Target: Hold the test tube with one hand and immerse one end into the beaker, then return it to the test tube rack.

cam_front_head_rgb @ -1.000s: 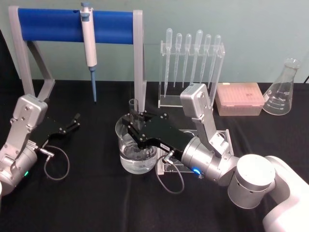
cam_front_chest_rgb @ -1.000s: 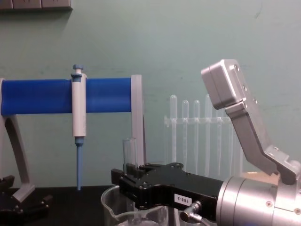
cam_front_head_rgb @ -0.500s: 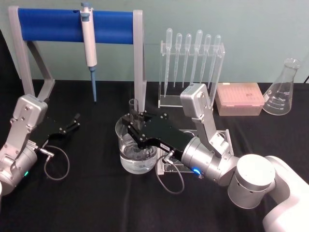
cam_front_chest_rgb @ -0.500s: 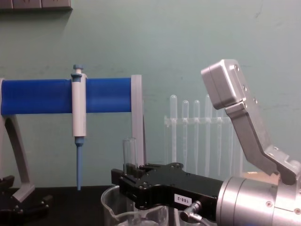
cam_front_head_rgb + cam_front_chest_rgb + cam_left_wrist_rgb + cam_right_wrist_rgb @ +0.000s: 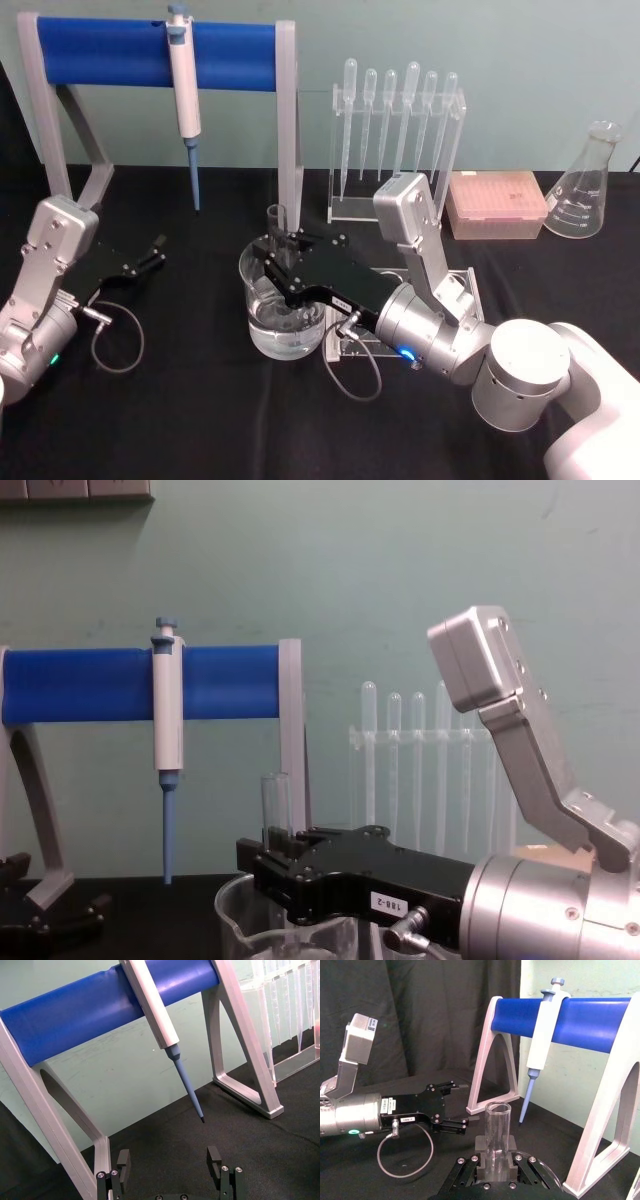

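Note:
The test tube (image 5: 276, 222) stands upright with my right gripper (image 5: 276, 248) shut on its middle, right above the beaker (image 5: 262, 335), which holds some clear liquid. The tube's open rim sticks up over the black fingers (image 5: 262, 852). Its lower part goes down inside the beaker's rim (image 5: 232, 904), and the gripper hides its bottom end. From the right wrist, the tube (image 5: 497, 1127) rises between the pads (image 5: 482, 1152). My left gripper (image 5: 156, 251) rests open on the black table at the left, with nothing between its fingers (image 5: 123, 1159).
A blue-bar stand (image 5: 120, 52) with a hanging pipettor (image 5: 184, 85) is at the back left. Behind the beaker stands a rack of pipettes (image 5: 398, 130). An orange tip box (image 5: 496, 203) and a flask (image 5: 584, 190) sit at the back right. A clear holed rack (image 5: 462, 285) lies under my right arm.

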